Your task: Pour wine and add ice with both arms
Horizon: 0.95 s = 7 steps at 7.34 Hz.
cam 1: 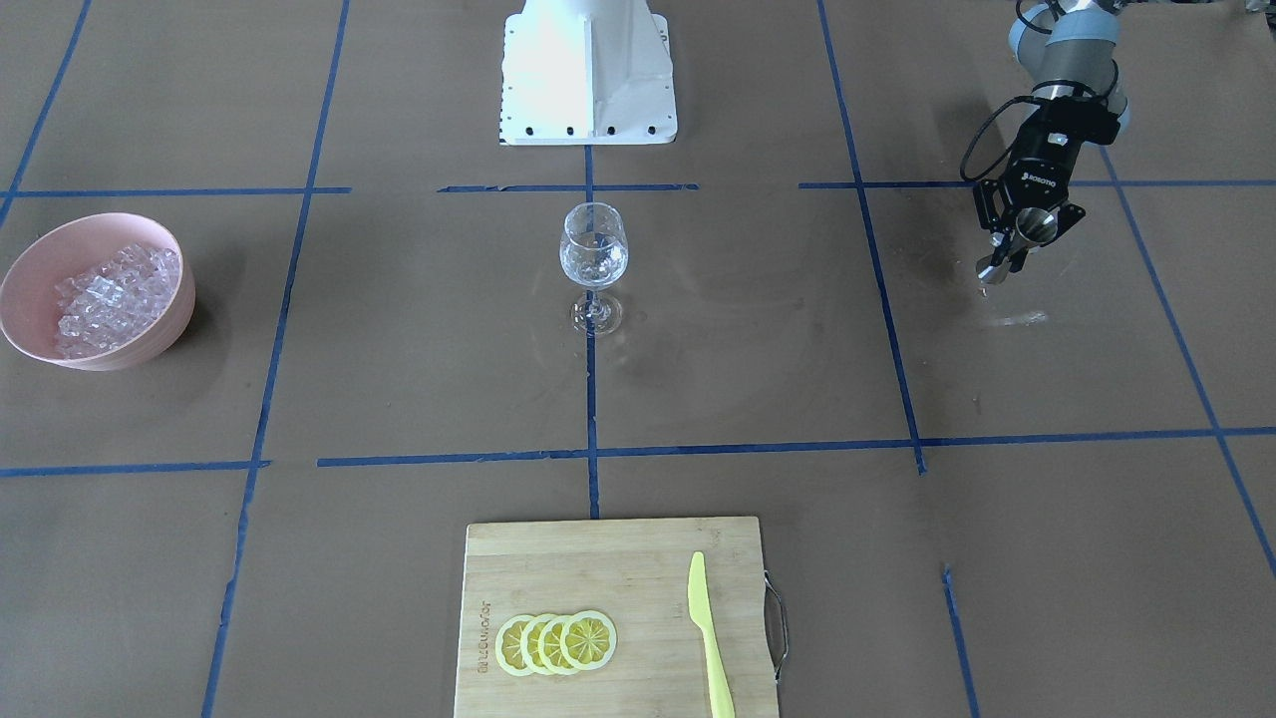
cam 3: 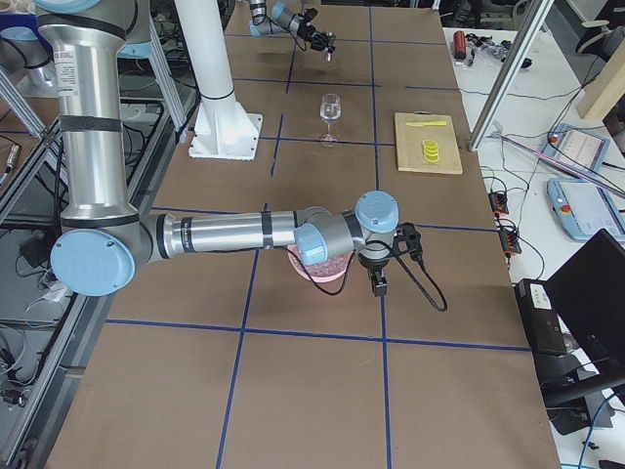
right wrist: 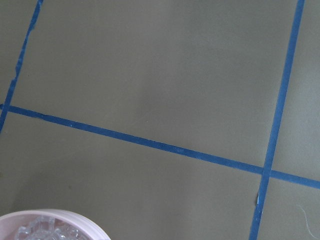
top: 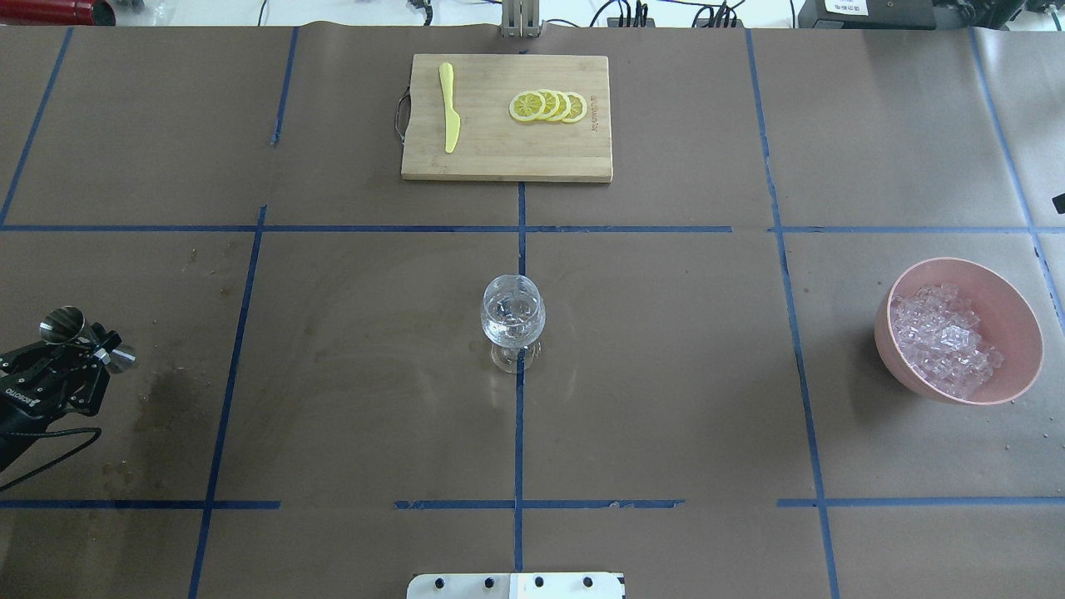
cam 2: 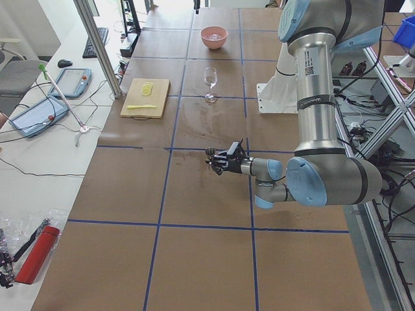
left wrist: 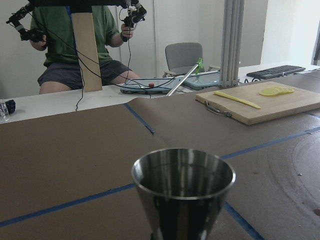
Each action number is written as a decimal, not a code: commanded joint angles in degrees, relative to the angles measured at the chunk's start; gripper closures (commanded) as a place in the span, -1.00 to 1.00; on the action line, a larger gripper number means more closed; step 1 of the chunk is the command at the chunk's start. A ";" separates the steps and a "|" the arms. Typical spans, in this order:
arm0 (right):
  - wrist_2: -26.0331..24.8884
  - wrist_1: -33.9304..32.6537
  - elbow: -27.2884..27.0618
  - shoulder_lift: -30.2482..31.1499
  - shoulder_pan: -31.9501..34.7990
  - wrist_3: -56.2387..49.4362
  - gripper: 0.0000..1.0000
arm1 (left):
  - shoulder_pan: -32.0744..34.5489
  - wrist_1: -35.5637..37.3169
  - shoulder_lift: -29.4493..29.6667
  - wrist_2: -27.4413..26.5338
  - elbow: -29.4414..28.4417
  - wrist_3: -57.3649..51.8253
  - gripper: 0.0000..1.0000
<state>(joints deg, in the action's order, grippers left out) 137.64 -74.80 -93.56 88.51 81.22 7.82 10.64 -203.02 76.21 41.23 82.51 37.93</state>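
My left gripper (cam 1: 1015, 242) (top: 93, 346) is shut on the waist of a steel jigger (cam 1: 1037, 225) (top: 64, 324) (left wrist: 182, 187), held tilted above the table at the robot's left side. The clear stemmed wine glass (cam 1: 594, 249) (top: 513, 316) stands upright at the table's middle, with something clear glinting in its bowl. The ice (cam 1: 115, 294) (top: 944, 337) (right wrist: 45, 231) fills a pink bowl (cam 1: 164, 334) (top: 1019, 329). My right gripper (cam 3: 377, 283) hangs beside that bowl, and I cannot tell whether it is open or shut. The wine is out of view.
A wooden cutting board (top: 499, 158) at the far side carries lemon slices (top: 549, 106) and a yellow knife (top: 449, 108). The white pedestal (cam 1: 588, 70) stands behind the glass. A damp patch (top: 166, 391) marks the paper near the left gripper. A seated person (left wrist: 75, 45) is beyond the table.
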 commanded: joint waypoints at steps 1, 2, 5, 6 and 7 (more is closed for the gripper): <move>-0.01 0.00 -0.04 0.00 -0.09 0.00 -1.00 | -0.18 0.16 3.05 -0.19 -0.94 -0.57 1.00; -0.01 0.00 0.04 0.00 -0.09 0.00 -1.00 | -0.26 0.08 3.24 0.16 -1.03 -0.49 1.00; -0.01 0.00 0.04 0.00 -0.18 0.09 -1.00 | -0.79 0.08 3.51 0.25 -2.00 0.13 1.00; -0.01 0.00 0.04 0.00 -0.18 0.09 -1.00 | -0.97 0.08 3.68 0.25 -2.26 0.22 0.92; -0.01 -0.09 0.04 0.00 -0.18 0.09 -1.00 | -1.23 0.08 3.68 0.43 -2.35 0.22 0.78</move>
<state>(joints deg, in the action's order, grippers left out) 137.64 -74.81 -93.52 88.51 81.06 7.91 9.70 -202.94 79.80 41.52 80.35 38.09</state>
